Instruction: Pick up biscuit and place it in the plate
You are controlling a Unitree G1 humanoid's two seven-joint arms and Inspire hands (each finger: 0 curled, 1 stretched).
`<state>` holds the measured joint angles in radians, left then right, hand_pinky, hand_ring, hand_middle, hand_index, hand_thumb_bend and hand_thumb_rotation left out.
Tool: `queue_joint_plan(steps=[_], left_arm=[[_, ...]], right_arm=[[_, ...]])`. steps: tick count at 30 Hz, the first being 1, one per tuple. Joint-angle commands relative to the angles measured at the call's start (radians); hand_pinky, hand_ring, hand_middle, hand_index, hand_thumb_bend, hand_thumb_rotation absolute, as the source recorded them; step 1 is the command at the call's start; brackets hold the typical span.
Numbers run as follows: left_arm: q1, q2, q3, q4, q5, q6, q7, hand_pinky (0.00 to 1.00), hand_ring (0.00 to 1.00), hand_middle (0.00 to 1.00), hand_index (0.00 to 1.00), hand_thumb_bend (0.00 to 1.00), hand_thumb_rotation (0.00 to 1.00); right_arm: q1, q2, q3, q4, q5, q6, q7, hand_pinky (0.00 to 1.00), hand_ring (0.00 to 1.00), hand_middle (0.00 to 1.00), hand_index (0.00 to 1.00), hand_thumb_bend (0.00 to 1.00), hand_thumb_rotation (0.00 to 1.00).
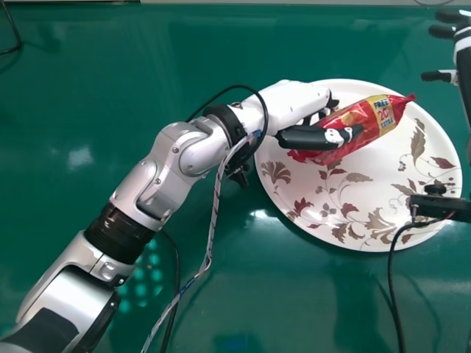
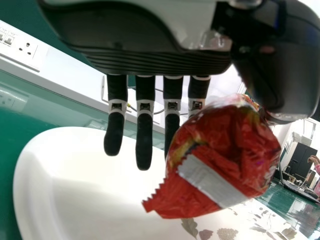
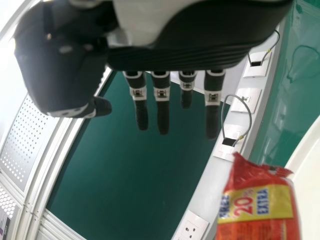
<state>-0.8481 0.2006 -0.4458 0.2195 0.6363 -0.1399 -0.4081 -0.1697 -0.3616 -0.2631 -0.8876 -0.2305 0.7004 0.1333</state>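
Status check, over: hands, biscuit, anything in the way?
Left hand gripping biscuit packet over plate. Right hand open, empty, head view's right edge. Dark fitting with cable overlaps plate's right rim, clear of packet.

I have my left arm (image 1: 158, 173) stretched forward and slanting rightward, its wrist (image 1: 224, 123) just behind the left hand (image 1: 291, 103). That hand's thumb (image 1: 313, 137) is set opposite its long, nearly straight fingers (image 2: 144, 137) in a pinch. Well off to its right, my right hand (image 1: 464, 44) is open, fingers (image 3: 162, 117) straight, thumb (image 3: 102, 106) standing apart from them.
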Motion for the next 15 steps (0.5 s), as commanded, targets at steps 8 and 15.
queue_joint_plan(steps=[8, 15], left_arm=[[-0.011, 0.02, -0.027, 0.028, 0.088, -0.12, 0.194, 0.32, 0.39, 0.47, 0.5, 0.49, 0.0], [-0.008, 0.049, -0.034, -0.023, 0.153, -0.111, 0.178, 0.71, 0.83, 0.85, 0.85, 0.66, 0.48]], right_arm=[[0.029, -0.004, 0.004, -0.005, -0.023, -0.03, -0.002, 0.64, 0.78, 0.84, 0.85, 0.3, 0.46], [0.031, -0.006, 0.004, -0.003, -0.026, -0.036, 0.001, 0.65, 0.78, 0.84, 0.86, 0.28, 0.47]])
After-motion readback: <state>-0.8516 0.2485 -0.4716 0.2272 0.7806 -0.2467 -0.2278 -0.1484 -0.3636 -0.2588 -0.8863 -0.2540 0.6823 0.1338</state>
